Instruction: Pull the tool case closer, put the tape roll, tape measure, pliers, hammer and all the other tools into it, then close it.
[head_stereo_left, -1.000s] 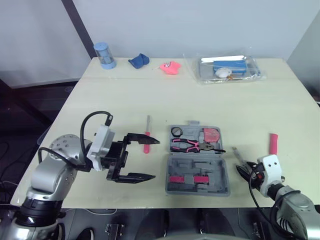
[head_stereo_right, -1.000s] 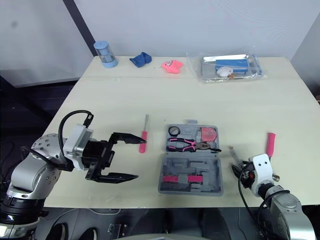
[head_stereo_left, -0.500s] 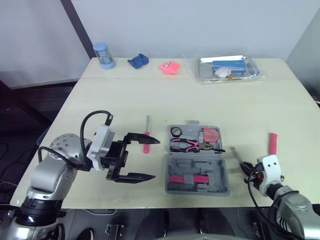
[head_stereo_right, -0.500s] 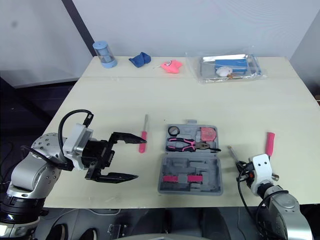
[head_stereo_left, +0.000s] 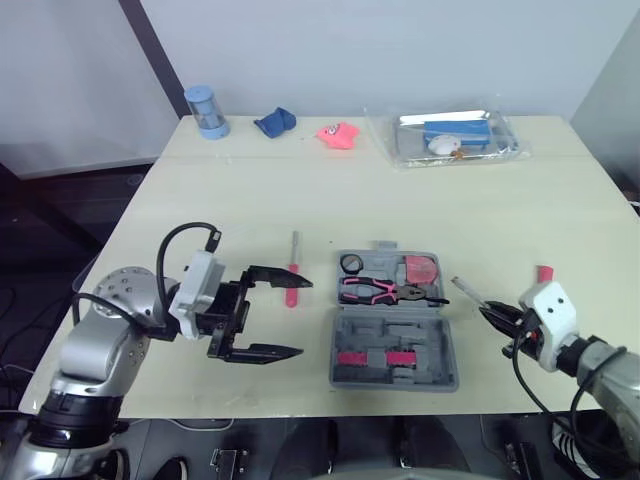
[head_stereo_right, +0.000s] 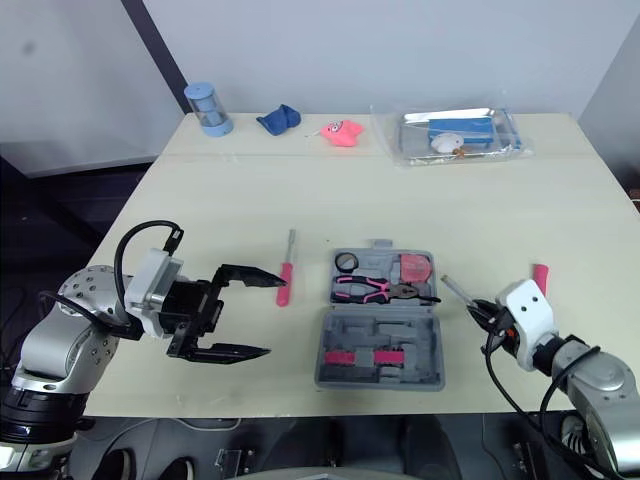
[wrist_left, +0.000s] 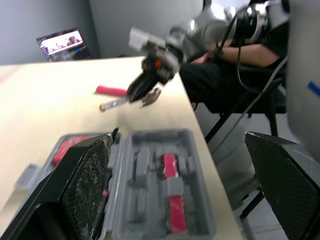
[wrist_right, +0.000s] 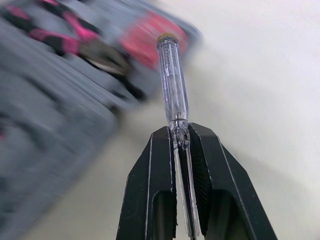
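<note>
Close to the pale tabletop's (head_stereo_left: 250, 190) near edge, the left tool (head_stereo_left: 305, 317) hangs spread wide beside the open grey moulded tool case (head_stereo_left: 395, 355). Right of the case, the right tool (wrist_right: 179, 132) pinches a slim clear-handled screwdriver (wrist_right: 172, 80). Pink-handled pliers (head_stereo_left: 380, 291) lie inside the case, and a red-handled screwdriver (head_stereo_left: 293, 283) lies just left of it. Beyond is broad bare surface.

The table (head_stereo_left: 250, 200) has a pale, smooth, matt top, and the tool case (head_stereo_left: 395, 352) is grey moulded plastic with a dull finish. The clear screwdriver (wrist_right: 172, 85) has a glossy see-through plastic handle with a brass-coloured cap, pinched between the smooth black fingers (wrist_right: 150, 190) of the right claw (wrist_right: 181, 131). The left claw (head_stereo_left: 305, 317) has black fingers (wrist_left: 92, 170) with rough, grainy inner faces.
</note>
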